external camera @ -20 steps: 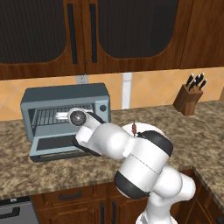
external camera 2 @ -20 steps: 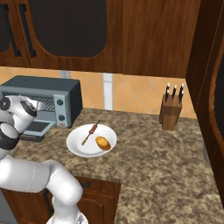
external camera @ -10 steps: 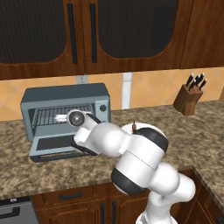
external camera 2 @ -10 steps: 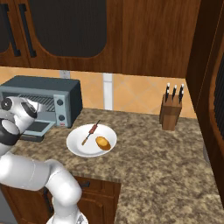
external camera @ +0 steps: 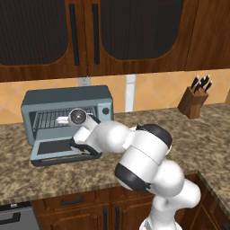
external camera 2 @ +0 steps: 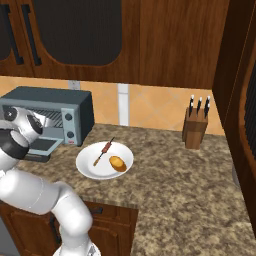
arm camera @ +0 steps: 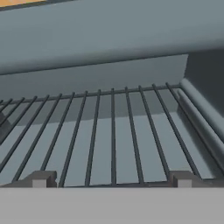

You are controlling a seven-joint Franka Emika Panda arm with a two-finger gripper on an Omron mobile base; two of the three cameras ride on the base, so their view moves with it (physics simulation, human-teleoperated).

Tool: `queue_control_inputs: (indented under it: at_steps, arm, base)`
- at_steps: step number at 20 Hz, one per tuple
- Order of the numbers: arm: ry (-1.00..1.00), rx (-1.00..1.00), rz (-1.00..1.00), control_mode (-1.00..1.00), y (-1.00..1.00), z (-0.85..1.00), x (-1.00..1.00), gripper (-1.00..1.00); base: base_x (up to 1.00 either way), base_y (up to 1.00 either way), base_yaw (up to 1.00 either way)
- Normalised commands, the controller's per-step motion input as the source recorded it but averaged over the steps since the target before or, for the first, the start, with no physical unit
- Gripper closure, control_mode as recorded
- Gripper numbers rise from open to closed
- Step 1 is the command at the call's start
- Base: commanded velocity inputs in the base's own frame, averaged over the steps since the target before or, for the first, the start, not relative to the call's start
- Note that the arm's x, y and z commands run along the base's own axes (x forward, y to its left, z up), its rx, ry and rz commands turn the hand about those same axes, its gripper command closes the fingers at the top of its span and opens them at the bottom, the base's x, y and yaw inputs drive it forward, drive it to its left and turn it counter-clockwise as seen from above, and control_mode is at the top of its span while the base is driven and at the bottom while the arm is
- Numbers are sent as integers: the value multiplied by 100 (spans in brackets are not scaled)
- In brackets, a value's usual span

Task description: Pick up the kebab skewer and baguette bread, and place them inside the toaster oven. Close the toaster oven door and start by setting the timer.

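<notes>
The toaster oven [external camera: 67,96] stands at the back left of the counter with its door [external camera: 49,147] dropped flat. My gripper [arm camera: 111,179] is open and empty, low over that door and pointing into the oven mouth. Its two fingertips [arm camera: 41,178] stand wide apart before the bare wire rack [arm camera: 113,140]. In the left base view the hand [external camera: 83,148] lies over the door's right part. The kebab skewer [external camera 2: 103,151] and the baguette bread [external camera 2: 118,163] lie side by side on a white plate [external camera 2: 85,167], right of the toaster oven [external camera 2: 50,97].
A wooden knife block [external camera: 194,101] stands at the back right of the granite counter [external camera 2: 175,170]. Dark wall cabinets hang above, and a wall outlet sits behind the oven. My own arm reaches across the counter front between the plate and the oven.
The hand has crept slightly left, toward the oven mouth. The jaws stay wide apart, and the plate, skewer and bread have not moved.
</notes>
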Motion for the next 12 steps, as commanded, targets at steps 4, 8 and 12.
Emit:
queue_control_inputs:
  at_steps: [4, 8, 12]
  arm:
    - [0, 0, 0, -100, 0, 0, 24, -100]
    - [0, -2, 0, -100, 0, -5, 29, -100]
    - [0, -2, 0, -100, 0, -23, 19, -100]
  base:
    - [0, 0, 0]
    - [0, 0, 0]
    - [0, 0, 0]
